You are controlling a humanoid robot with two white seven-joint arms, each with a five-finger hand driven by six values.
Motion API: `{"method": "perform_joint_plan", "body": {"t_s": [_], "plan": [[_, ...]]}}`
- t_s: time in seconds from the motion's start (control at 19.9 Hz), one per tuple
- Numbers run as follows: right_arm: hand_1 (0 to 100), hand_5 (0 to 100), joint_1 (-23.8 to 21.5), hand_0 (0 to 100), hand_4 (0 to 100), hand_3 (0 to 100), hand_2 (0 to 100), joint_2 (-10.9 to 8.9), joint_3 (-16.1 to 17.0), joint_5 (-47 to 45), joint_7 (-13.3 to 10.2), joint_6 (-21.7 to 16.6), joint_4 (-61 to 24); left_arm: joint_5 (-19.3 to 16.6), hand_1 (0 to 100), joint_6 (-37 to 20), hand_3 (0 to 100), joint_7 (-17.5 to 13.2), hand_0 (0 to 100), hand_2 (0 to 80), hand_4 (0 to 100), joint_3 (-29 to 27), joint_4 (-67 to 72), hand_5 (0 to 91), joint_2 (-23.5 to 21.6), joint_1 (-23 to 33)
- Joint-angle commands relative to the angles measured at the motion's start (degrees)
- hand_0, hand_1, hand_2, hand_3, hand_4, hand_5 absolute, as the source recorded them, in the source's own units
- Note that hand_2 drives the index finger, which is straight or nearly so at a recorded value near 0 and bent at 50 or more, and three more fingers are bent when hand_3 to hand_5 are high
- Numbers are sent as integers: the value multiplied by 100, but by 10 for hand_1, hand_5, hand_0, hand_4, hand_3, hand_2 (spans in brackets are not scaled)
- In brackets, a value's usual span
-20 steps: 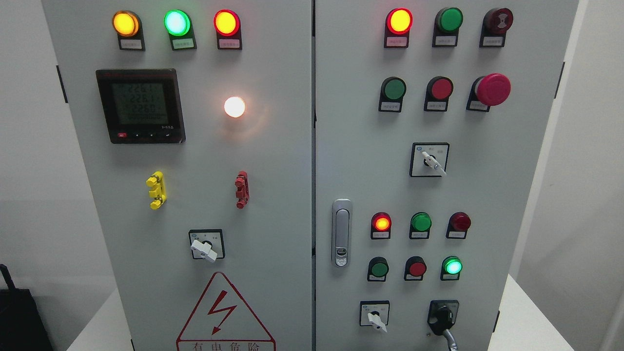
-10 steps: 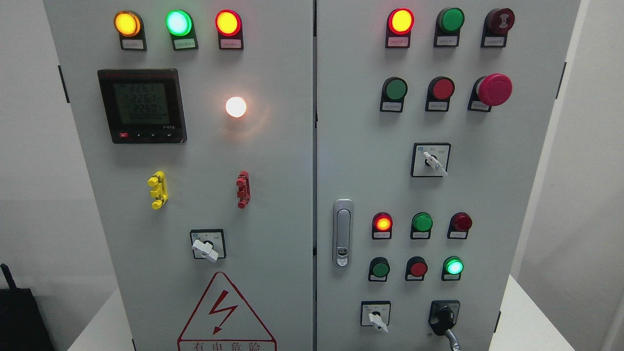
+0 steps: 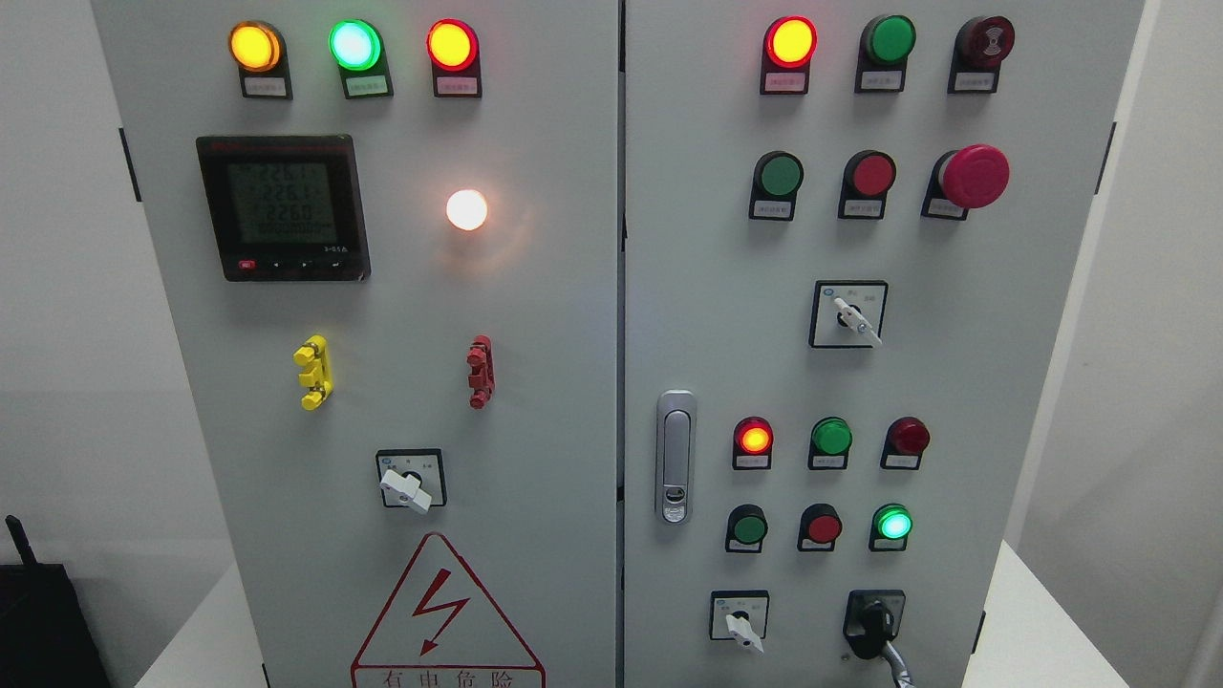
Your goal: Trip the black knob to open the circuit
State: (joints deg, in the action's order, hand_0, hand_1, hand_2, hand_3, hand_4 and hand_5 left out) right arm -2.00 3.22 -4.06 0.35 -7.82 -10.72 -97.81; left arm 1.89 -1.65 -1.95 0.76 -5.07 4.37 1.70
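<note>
A grey two-door control cabinet fills the head view. The black knob sits at the lower right of the right door, on a black square plate, with a grey piece slanting down to the right. Beside it on the left is a white selector switch. Neither of my hands nor any arm shows in the picture.
The right door also carries a silver door latch, a red mushroom stop button, another white selector and rows of lit and unlit lamps. The left door has a digital meter, a white selector and a red hazard triangle.
The whole cabinet has drifted a little to the right in the picture, so the view has shifted slightly. Nothing on the panel has changed.
</note>
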Motion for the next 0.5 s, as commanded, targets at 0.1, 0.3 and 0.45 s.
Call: {"method": "perform_joint_plan", "body": {"t_s": [0.1,0.3,0.45], "plan": [[798,982,15,714,1000,1000,14,-23,36,-9,114,-141,-159,13,389,7,0,2,120,0,0,-5,6,0,3,-3],[802,981,15,716,1000,1000,14,-75,98,-17,114,-141,-124,13,389,7,0,2,120,0,0,-5,6,0,3,-3],[803,981,-11,717,1000,1000,14,-102,116,-17,114,-132,-98,13,389,7,0,2,120,0,0,-5,6,0,3,-11]]}}
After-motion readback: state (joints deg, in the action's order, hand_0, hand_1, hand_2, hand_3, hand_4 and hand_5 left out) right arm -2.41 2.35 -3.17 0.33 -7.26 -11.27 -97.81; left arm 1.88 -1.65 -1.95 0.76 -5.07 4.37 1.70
